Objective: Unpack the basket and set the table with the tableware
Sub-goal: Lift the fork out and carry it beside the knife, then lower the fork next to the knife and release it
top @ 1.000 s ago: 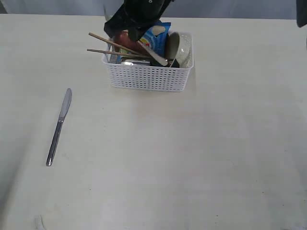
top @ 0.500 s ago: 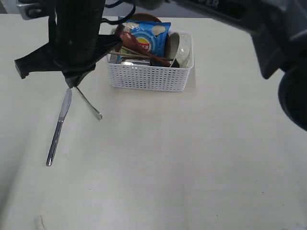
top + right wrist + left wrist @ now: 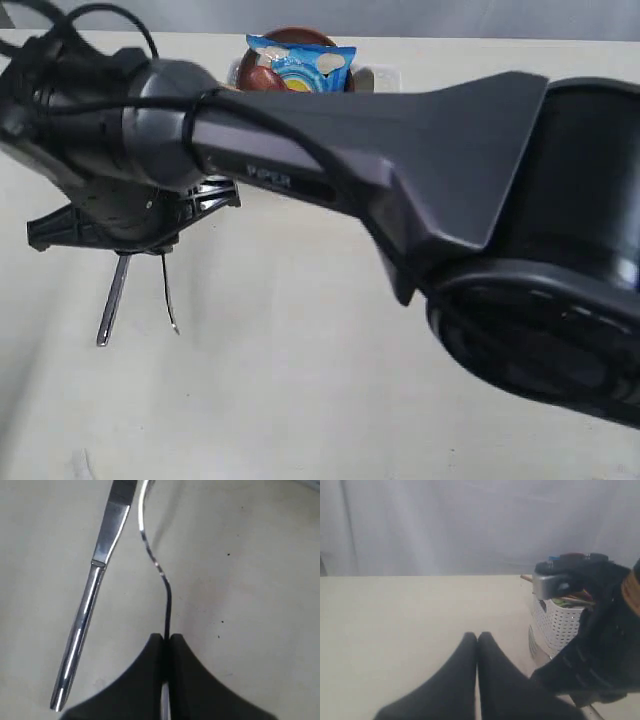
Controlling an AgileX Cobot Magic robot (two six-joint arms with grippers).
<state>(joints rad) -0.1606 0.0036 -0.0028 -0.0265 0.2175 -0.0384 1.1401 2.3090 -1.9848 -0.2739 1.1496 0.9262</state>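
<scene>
Fork [image 3: 167, 295] comes down beside knife [image 3: 110, 300]
Right jaws, clamped on the fork, have carried it clear of the basket [image 3: 560, 625]; left jaws pressed together; foreground surface [image 3: 300, 400] lies open.

The right arm [image 3: 400, 170] hides most of the basket [image 3: 383, 76] and, apparently, the blade of the knife [image 3: 110, 305].

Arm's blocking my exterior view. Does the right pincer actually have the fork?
Observer: Yes. The right wrist view shows the right pincer shut on the fork handle.
Operator: And the left pincer? Not in my frame.
Observer: The left pincer is shut and empty, held back away from the basket.
</scene>
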